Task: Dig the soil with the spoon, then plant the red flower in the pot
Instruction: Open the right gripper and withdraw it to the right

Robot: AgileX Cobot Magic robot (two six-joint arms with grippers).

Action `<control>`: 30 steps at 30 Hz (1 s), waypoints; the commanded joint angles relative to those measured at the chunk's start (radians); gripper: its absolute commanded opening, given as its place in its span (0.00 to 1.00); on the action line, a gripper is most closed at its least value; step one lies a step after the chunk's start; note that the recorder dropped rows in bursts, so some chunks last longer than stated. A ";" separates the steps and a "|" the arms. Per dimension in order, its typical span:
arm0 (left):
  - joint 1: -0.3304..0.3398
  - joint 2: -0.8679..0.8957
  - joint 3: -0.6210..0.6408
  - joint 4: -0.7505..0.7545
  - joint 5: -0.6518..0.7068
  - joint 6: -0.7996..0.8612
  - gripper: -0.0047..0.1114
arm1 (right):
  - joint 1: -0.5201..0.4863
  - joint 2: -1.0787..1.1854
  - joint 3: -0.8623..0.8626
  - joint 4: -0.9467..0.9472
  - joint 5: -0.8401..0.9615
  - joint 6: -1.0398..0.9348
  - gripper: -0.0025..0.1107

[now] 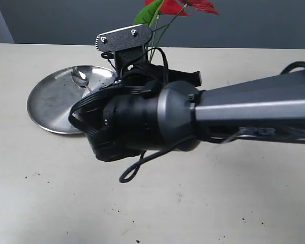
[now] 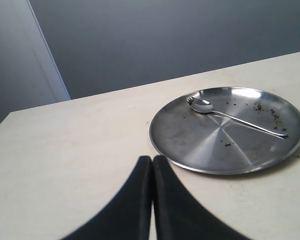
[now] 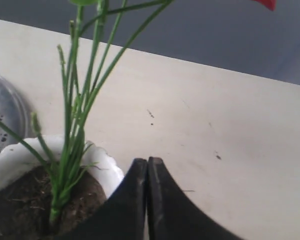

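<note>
The red flower (image 1: 179,6) stands upright, and its green stems (image 3: 72,125) are set in the dark soil (image 3: 25,202) that fills the white scalloped pot (image 3: 109,169). My right gripper (image 3: 147,161) is shut and empty, just beside the pot's rim. In the exterior view the right arm hides the pot and that gripper's fingers. The steel spoon (image 2: 235,120) lies in the round steel plate (image 2: 200,147), bowl up, among a few soil crumbs. My left gripper (image 2: 152,159) is shut on nothing, well short of the plate, high over the table.
In the exterior view the plate (image 1: 51,109) sits left of the arm with the spoon's bowl (image 1: 80,77) showing. The right arm (image 1: 234,119) reaches in from the right across the middle. Soil specks dot the pale tabletop (image 1: 157,208). A grey wall stands behind.
</note>
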 commanded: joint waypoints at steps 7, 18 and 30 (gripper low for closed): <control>-0.002 -0.004 0.002 0.001 -0.005 -0.005 0.04 | -0.001 -0.360 0.342 0.034 -0.035 -0.243 0.02; -0.002 -0.004 0.002 0.001 -0.004 -0.005 0.04 | -0.001 -0.863 0.529 0.192 -0.127 -0.387 0.02; -0.002 -0.004 0.002 0.001 -0.006 -0.005 0.04 | -0.001 -1.070 0.529 0.281 -0.060 -0.403 0.02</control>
